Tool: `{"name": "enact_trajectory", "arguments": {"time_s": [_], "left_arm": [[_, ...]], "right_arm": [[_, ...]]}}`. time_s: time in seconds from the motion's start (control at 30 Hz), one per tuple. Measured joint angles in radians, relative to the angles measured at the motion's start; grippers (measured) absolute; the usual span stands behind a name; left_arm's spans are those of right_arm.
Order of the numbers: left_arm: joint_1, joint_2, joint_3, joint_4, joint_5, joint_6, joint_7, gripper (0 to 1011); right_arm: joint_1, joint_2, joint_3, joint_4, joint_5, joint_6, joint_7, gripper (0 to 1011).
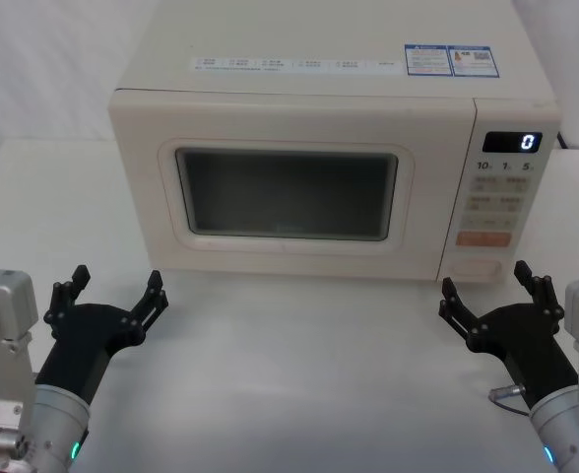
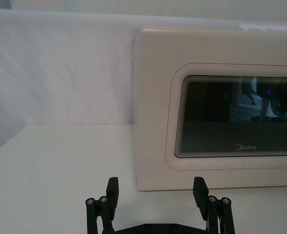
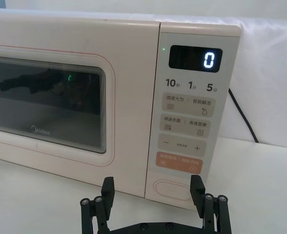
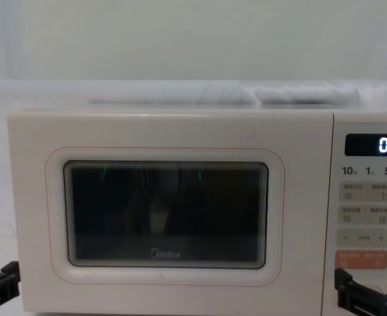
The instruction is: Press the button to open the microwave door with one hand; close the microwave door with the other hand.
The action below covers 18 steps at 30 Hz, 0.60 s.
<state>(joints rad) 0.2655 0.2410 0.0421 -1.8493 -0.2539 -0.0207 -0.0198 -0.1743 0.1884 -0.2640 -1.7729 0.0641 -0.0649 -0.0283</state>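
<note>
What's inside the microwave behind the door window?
The microwave door is shut. Through its dark window only reflections show; any contents cannot be made out.

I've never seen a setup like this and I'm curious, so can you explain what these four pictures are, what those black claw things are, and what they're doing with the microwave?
This is a two-armed robot facing a cream microwave on a white table. The black claws are its tools. The head picture looks down from above: the left tool and the right tool both hover above the table in front of the microwave, open and holding nothing. Two pictures come from cameras on the wrists, each looking past its own tool. The left wrist one faces the microwave door, which is shut. The right wrist one faces the control panel, with the large oval button at the bottom, just ahead of the right tool. The chest picture sees the microwave straight on. The display reads 0.
</note>
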Motion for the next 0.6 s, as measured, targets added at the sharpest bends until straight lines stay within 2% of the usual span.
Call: {"name": "enact_trajectory", "arguments": {"time_s": [0.6], "left_arm": [[0.000,0.000,0.000,0.000,0.000,0.000,0.000,1001]], "right_arm": [[0.001,0.001,0.001,0.002,0.001,0.001,0.001,1002]]}}
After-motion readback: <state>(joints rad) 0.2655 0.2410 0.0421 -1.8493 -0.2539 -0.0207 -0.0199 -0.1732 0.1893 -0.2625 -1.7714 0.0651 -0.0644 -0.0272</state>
